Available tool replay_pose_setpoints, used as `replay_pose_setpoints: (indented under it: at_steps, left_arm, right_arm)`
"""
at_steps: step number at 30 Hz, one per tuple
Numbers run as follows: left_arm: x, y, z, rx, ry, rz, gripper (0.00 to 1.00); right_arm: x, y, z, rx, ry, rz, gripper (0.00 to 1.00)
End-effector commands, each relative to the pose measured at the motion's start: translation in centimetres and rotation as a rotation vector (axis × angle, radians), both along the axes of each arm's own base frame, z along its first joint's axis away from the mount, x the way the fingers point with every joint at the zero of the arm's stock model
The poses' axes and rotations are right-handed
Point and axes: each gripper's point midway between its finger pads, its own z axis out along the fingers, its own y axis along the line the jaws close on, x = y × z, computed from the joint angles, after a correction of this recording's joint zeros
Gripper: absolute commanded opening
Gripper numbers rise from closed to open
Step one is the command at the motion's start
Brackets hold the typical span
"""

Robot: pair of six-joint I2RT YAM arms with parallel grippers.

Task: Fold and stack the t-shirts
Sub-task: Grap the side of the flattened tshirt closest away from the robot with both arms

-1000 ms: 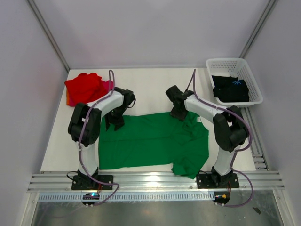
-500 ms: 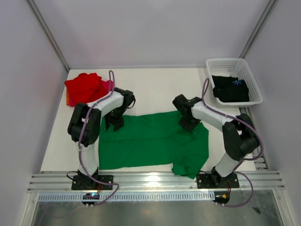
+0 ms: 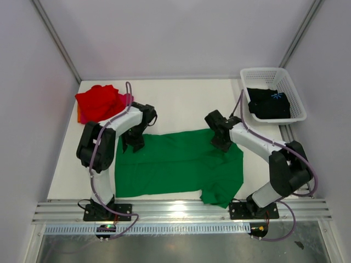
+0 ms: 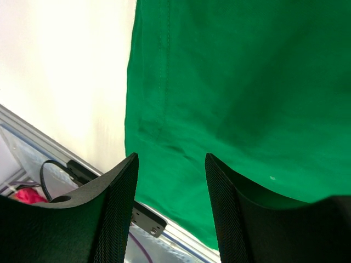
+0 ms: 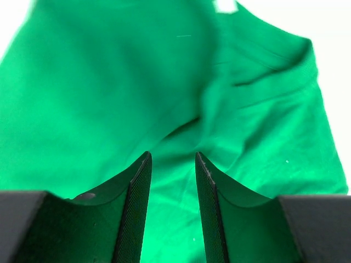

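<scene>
From above, the left gripper's two fingers show, standing apart over the green cloth, but the right gripper's are hard to make out under its own black wrist housing. The left gripper (image 3: pixel 133 143) covers the far left corner of the green t-shirt (image 3: pixel 181 164), and the right gripper (image 3: pixel 221 141) hides part of its far right edge. The magenta-pink t-shirt (image 3: pixel 126 99) shows only as a sliver beside the red t-shirt (image 3: pixel 98 101), which lies on it at the table's (image 3: pixel 181 101) far left corner. The black t-shirt (image 3: pixel 267 105) sits inside the white lattice basket (image 3: pixel 271 71) at the far right, its near side cut off by the basket wall.

The green t-shirt lies spread flat in the middle of the table, one sleeve rumpled near the front rail (image 3: pixel 181 211).

Each arm rises from its base, bends at the elbow and reaches toward the far side, its wrist tipped down over the shirt.

In the left wrist view, the left gripper (image 4: pixel 171 181) has its jaws moderately apart, with nothing between them but green cloth beneath, next to the shirt's hemmed edge. In the right wrist view, the right gripper (image 5: pixel 171 181) has a narrower gap, also empty, above folds of cloth. Whether the fingertips touch the fabric I cannot tell.
</scene>
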Motion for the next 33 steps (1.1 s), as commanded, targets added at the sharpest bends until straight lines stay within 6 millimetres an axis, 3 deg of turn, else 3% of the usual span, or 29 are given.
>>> replay_pose_setpoints:
  at_steps: [1,2,5,9,14,15,16,18,20,21,25,29,33]
  left_arm:
    - [0.1,-1.0,2.3,-0.084,-0.087,0.027,0.54]
    - [0.1,-1.3,2.5,-0.100,-0.099,0.040,0.54]
    - [0.1,-2.0,3.1,-0.155,-0.138,0.059,0.54]
    - [0.5,-1.8,3.9,-0.146,-0.163,0.051,0.54]
    - [0.7,-1.8,3.9,-0.137,-0.142,0.041,0.54]
    - [0.7,-1.8,3.9,-0.139,-0.141,0.038,0.54]
    - [0.6,-1.8,3.8,-0.138,-0.136,0.039,0.54]
    - [0.6,-1.8,3.7,-0.138,-0.129,0.038,0.54]
    - [0.6,-1.8,3.6,-0.136,-0.122,0.032,0.54]
    - [0.6,-1.7,3.6,-0.132,-0.122,0.031,0.54]
    - [0.8,-1.8,4.1,-0.134,-0.130,0.026,0.54]
    - [0.9,-1.7,4.6,-0.133,-0.134,0.017,0.54]
    - [0.9,-1.8,5.0,-0.142,-0.136,0.006,0.54]
  right_arm:
    - [3.0,1.8,6.2,-0.029,-0.241,0.229,0.42]
    - [3.0,1.7,7.6,-0.043,-0.283,0.250,0.42]
    - [1.6,3.5,9.5,-0.053,-0.317,0.437,0.42]
    - [-2.9,7.9,10.7,-0.014,-0.328,0.735,0.42]
    - [-7.9,9.5,10.8,-0.042,-0.221,0.914,0.42]
    - [-8.9,8.9,10.0,-0.094,-0.156,0.931,0.43]
    - [-9.9,9.8,10.5,-0.103,-0.150,0.976,0.42]
    - [-11.6,9.3,9.3,-0.175,-0.045,1.001,0.43]
    - [-13.2,10.0,9.3,-0.212,-0.002,1.019,0.42]
    - [-13.9,8.8,8.5,-0.308,0.082,1.018,0.42]
    - [-16.2,8.1,7.8,-0.463,0.205,0.988,0.42]
    - [-19.0,9.1,5.9,-0.424,0.263,0.981,0.43]
    - [-20.9,8.8,4.4,-0.414,0.291,0.928,0.43]
